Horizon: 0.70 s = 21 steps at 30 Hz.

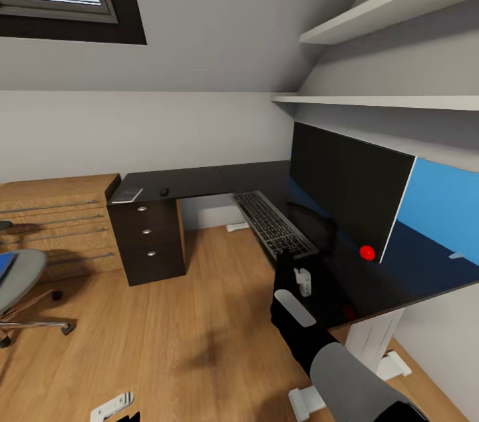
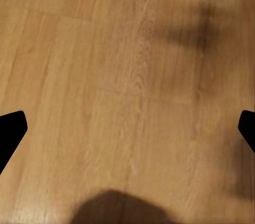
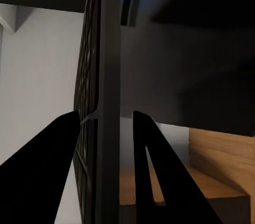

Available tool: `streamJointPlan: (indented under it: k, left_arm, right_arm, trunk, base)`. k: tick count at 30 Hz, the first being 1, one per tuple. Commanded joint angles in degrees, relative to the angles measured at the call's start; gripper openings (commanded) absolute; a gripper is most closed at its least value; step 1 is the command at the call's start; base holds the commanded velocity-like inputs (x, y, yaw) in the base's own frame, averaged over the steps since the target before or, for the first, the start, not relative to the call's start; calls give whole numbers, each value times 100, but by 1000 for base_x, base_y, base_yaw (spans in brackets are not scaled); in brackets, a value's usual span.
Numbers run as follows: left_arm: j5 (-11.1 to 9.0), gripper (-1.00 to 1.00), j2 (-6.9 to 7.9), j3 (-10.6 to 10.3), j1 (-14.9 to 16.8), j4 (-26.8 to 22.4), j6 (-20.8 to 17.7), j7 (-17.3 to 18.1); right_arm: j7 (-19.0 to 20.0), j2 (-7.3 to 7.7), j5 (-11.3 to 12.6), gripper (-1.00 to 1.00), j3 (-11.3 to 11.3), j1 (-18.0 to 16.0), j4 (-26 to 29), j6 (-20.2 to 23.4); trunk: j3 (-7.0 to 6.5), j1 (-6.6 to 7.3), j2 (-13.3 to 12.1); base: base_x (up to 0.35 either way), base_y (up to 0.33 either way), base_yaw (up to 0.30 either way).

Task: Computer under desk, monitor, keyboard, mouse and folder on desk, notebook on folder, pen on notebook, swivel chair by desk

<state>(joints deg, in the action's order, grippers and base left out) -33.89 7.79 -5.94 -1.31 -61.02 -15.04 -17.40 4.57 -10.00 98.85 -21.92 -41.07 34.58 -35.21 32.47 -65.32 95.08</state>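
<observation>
1. No brand, label or writing can be read anywhere.
2. The keyboard (image 1: 273,224) is held up above the front edge of the black desk (image 1: 199,179) in front of the monitor (image 1: 349,189); the right gripper (image 3: 109,123) clamps its near end, one of the fingers (image 3: 48,155) on each face.
3. The left gripper (image 2: 127,128) hangs spread wide over the wood floor (image 2: 106,49).
4. The mouse (image 1: 163,192) is tiny, beside a blurred notebook (image 1: 126,195); the swivel chair (image 1: 20,289) is cut off.
</observation>
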Motion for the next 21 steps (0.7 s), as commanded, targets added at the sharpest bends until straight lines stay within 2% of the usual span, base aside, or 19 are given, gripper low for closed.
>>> streamJointPlan:
  k: [1, 4, 7, 16, 21]
  left_arm:
    - [-52, 100, 6, -17, -1, -16, -11, -50]
    - [-48, 100, 4, -12, -1, -16, -8, -42]
    - [-47, 100, 6, -13, -1, -16, -9, -40]
    - [-47, 100, 12, -4, -1, -16, -8, -35]
    - [-47, 100, 5, -4, -1, -17, -3, -35]
  right_arm:
    - [53, 0, 55, -100, -1, -6, -8, -39]
    - [53, 0, 56, -100, 234, -6, -27, -115]
    - [53, 0, 56, -100, 339, -6, -70, -141]
    - [35, 0, 56, -100, 389, -6, -117, -161]
    - [22, 0, 56, -100, 390, -6, -120, -162]
  trunk:
    - [5, 0, 3]
    - [5, 0, 3]
    - [5, 0, 3]
    - [5, 0, 3]
    - [5, 0, 3]
  base:
    - [30, -140, 0]
    - [80, -207, 0]
    - [56, -112, 0]
    - [13, -14, 0]
    - [193, -15, 0]
